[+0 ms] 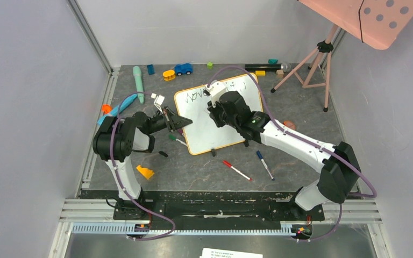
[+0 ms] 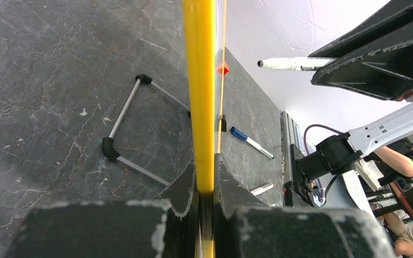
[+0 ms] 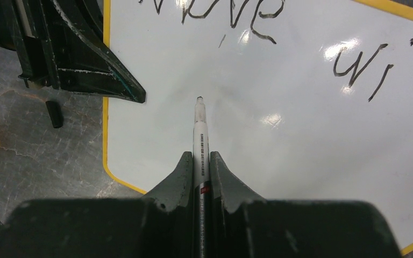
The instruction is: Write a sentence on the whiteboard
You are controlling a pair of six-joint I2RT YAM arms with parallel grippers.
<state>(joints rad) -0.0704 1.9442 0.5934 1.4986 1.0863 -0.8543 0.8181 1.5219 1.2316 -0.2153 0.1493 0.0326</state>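
Observation:
The whiteboard (image 1: 199,131) lies mid-table, white with an orange-yellow frame. My left gripper (image 1: 182,122) is shut on its left frame edge (image 2: 200,80), with the jaws clamped on either side of the frame (image 2: 205,180). My right gripper (image 1: 215,110) is shut on a white and black marker (image 3: 200,134), uncapped and pointing at blank board below the first row. I cannot tell if the tip touches the board. The sentence (image 3: 220,13) reads "Move", then "wit" (image 3: 363,67); it also shows in the top view (image 1: 196,97). The marker also shows in the left wrist view (image 2: 296,63).
A red marker (image 1: 236,170), a blue marker (image 1: 264,164), a green marker (image 1: 176,139) and a black cap (image 1: 163,153) lie in front of the board. A yellow block (image 1: 145,172) lies near left. A pink tripod (image 1: 312,64) stands back right. Toys line the back wall, among them a blue car (image 1: 183,69).

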